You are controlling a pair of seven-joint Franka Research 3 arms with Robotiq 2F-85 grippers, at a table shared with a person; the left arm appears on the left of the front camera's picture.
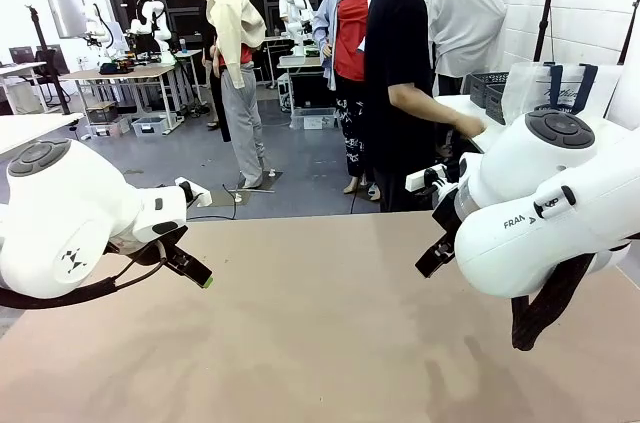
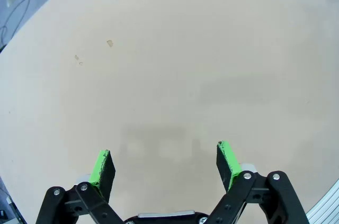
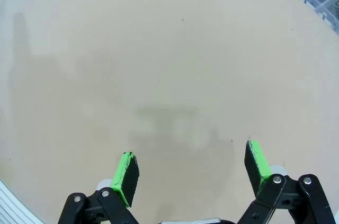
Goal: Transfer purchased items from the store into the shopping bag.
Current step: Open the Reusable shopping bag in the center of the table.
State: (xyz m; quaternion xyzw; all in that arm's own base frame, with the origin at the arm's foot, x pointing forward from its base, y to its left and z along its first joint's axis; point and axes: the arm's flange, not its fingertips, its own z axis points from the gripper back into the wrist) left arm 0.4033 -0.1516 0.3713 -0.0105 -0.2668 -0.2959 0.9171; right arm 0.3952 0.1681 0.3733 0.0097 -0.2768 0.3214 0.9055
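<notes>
1. your left gripper (image 2: 165,158) has its jaws spread wide with nothing between them. its green pads (image 2: 100,167) face each other over bare tabletop.
2. your right gripper (image 3: 192,159) stands the same way: jaws wide apart, nothing held, with its own faint shadow on the surface below.
3. in the front view the left gripper hangs just above the table (image 1: 320,343) at its left side, fingers angled down and toward the middle. the right gripper sits near the right side, its black fingers showing to the left of its own arm's white housing. the two are well apart.
4. the table is a plain tan surface. the left wrist view picks up a few small specks (image 2: 109,43) on it, away from the fingers.
5. the shopping bag (image 1: 556,93) stands upright on a separate white surface (image 1: 458,103) at the far right, beyond your right arm. it is translucent white, its navy handles (image 1: 585,78) are raised, and dark lettering shows on its side.
6. the basket (image 1: 487,89), dark grey and latticed, sits just beside the bag on that same surface, on the side nearer the middle of the picture. you cannot tell what lies inside either of them.
7. a person (image 1: 397,73) in a black shirt stands at the far side, with one hand (image 1: 468,126) stretched toward that surface, near the basket. you cannot tell whether the hand touches anything.
</notes>
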